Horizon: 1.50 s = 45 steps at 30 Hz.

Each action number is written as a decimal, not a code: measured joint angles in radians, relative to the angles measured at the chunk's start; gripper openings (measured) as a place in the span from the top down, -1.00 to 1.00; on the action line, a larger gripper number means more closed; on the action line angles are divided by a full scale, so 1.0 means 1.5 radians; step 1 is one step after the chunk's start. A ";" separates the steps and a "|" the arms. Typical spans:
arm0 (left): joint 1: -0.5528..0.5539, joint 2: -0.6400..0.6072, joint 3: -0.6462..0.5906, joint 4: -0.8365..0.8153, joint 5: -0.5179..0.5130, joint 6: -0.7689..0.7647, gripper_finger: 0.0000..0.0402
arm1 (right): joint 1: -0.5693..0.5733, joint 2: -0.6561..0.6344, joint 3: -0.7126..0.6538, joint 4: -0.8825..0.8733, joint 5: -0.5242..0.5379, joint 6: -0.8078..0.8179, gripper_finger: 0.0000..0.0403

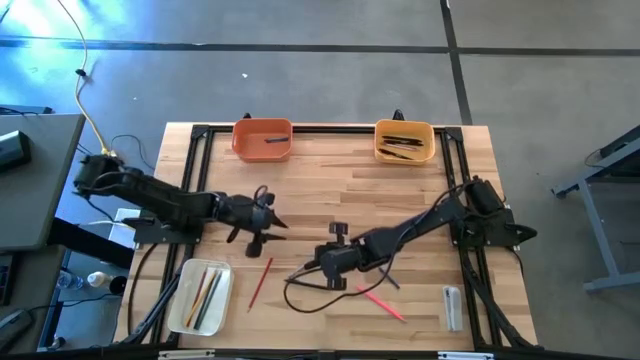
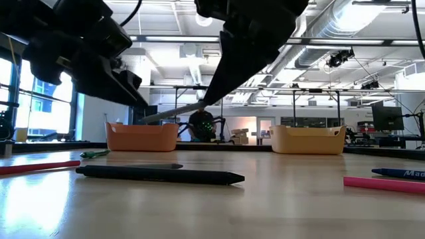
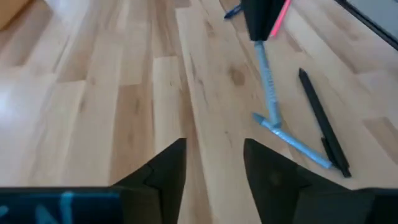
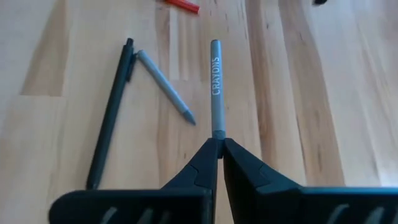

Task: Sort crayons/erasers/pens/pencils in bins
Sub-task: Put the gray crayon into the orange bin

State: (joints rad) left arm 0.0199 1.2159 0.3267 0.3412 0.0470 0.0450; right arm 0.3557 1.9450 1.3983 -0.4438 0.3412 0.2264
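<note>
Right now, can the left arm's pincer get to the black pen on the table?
Probably yes. The left pincer is open and empty, and a loose grey crayon lies against the black pen. The right pincer, shut on a grey crayon, is beside it.

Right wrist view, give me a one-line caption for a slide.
Right hand shut on the end of a grey crayon, above the wooden table near a black pen and a second grey crayon.

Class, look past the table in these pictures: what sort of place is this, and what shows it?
Probably a robotics lab or workshop: exposed ceiling ducts, monitors on benches behind, and a framed wooden table with mounted arms.
</note>
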 joint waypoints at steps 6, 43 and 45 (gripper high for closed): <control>-0.028 0.087 0.039 0.019 -0.039 -0.023 0.12 | -0.010 0.000 0.000 0.001 0.000 -0.013 0.95; -0.076 0.199 0.137 -0.036 -0.044 0.044 0.96 | -0.009 0.000 0.001 0.014 0.021 -0.035 0.88; -0.075 0.191 0.137 -0.055 -0.070 0.038 0.95 | -0.009 -0.004 0.001 0.012 0.034 -0.042 0.79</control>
State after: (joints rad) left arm -0.0927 1.5030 0.5327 0.2588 -0.0586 0.1028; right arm 0.3423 1.9394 1.3994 -0.4259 0.3923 0.1629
